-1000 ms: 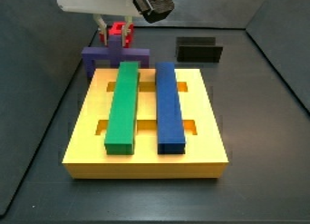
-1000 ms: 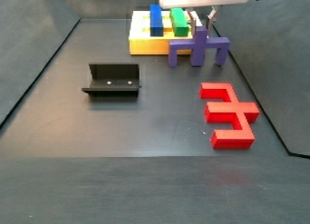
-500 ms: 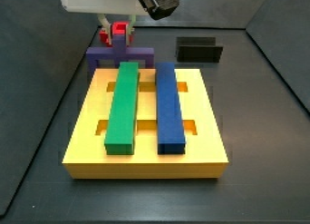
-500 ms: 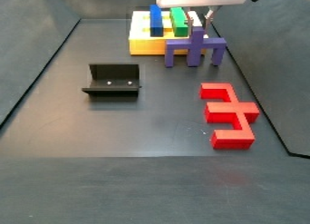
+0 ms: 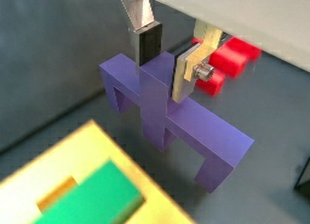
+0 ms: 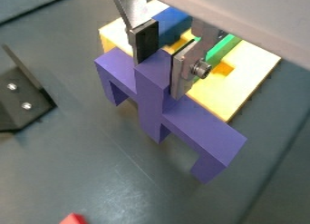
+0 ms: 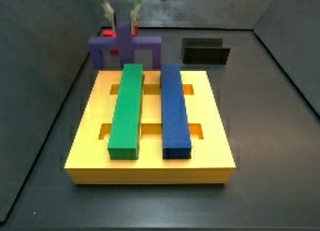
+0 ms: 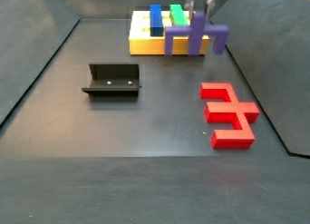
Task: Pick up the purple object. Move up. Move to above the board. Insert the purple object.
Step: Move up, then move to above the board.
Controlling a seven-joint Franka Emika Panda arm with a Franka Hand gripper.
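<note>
The purple object (image 7: 123, 50) hangs off the floor, just behind the board's far edge, with its legs pointing down. It also shows in a side view (image 8: 198, 34). My gripper (image 7: 123, 25) is shut on its raised central ridge from above. In both wrist views the silver fingers (image 5: 189, 70) (image 6: 143, 43) press on either side of the ridge of the purple object (image 5: 171, 114) (image 6: 165, 112). The yellow board (image 7: 88, 134) lies in front, bearing a green bar (image 7: 125, 108) and a blue bar (image 7: 177, 108).
A red piece (image 8: 227, 112) lies on the floor to one side and shows in a wrist view (image 5: 233, 56). The black fixture (image 8: 111, 80) stands apart from the board, also in a side view (image 7: 207, 51). Dark walls ring the floor.
My gripper has risen with the purple object, which was standing on the floor one second ago and now hangs above it.
</note>
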